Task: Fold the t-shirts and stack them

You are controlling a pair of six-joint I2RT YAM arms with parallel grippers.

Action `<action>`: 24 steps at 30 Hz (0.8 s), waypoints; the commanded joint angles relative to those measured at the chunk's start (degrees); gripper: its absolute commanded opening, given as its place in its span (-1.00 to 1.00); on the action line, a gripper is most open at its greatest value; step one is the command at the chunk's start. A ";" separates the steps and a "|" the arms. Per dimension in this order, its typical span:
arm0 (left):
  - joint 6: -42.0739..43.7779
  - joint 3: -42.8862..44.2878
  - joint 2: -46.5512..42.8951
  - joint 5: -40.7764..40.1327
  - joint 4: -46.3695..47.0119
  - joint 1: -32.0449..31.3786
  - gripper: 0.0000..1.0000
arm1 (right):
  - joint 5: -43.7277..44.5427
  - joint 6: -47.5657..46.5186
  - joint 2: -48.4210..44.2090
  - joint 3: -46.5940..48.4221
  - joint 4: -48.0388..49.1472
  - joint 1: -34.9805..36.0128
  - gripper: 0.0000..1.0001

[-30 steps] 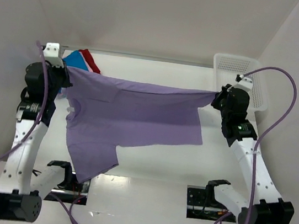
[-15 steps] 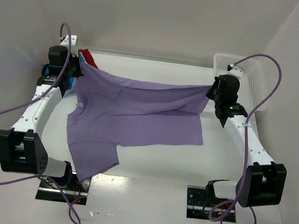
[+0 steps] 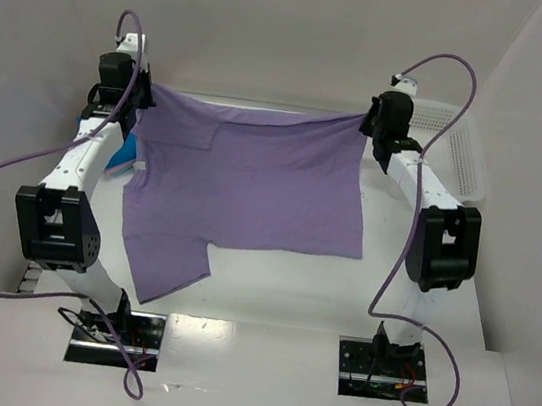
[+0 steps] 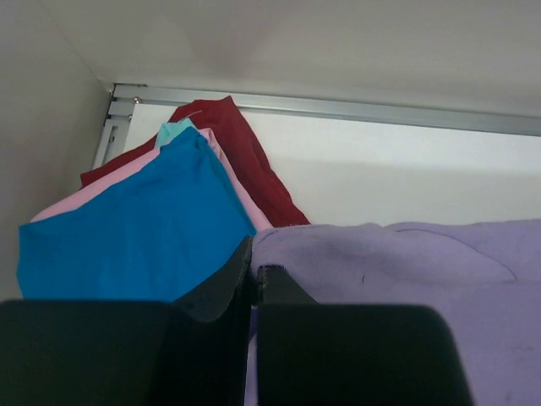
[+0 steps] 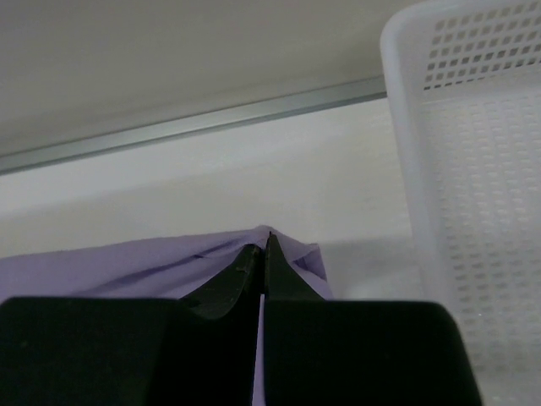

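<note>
two arms: both stretched toward the far side of the table, one at each far corner of the lavender t-shirt.
left gripper: jaws pinched tight on the shirt's far-left corner; purple cloth bunched right at the tips.
right gripper: jaws clamped on the far-right corner; a small peak of cloth wraps the tips.
far edge of shirt: drawn in a nearly straight line between the two grippers, with a slight sag in the middle, close along the back rail.
near part of shirt: lies spread on the table; the right side edge runs straight toward the near side; the bottom edge crosses mid-table; a sleeve-shaped flap juts out at the near left.
left side edge: passes just beside the left arm's forearm.
folded stack: blue t-shirt on top, pink t-shirt showing as a rim under it, red t-shirt lowest and reaching farthest back; a teal scrap peeks out at the far fold.
stack position: far-left corner, just left of the pinched corner; touching the lavender cloth or only beside it, cannot tell.
basket: white mesh, far-right corner, just right of the right gripper, apart from the shirt.
open room: bare table between the shirt's bottom edge and the arm bases; a bare strip right of the shirt up to the basket; little room behind the grippers before the back wall.
</note>
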 commanded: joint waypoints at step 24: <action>-3.21 21.38 24.53 3.83 4.10 4.10 -1.00 | -3.27 -1.28 29.28 27.53 3.57 -3.52 -0.99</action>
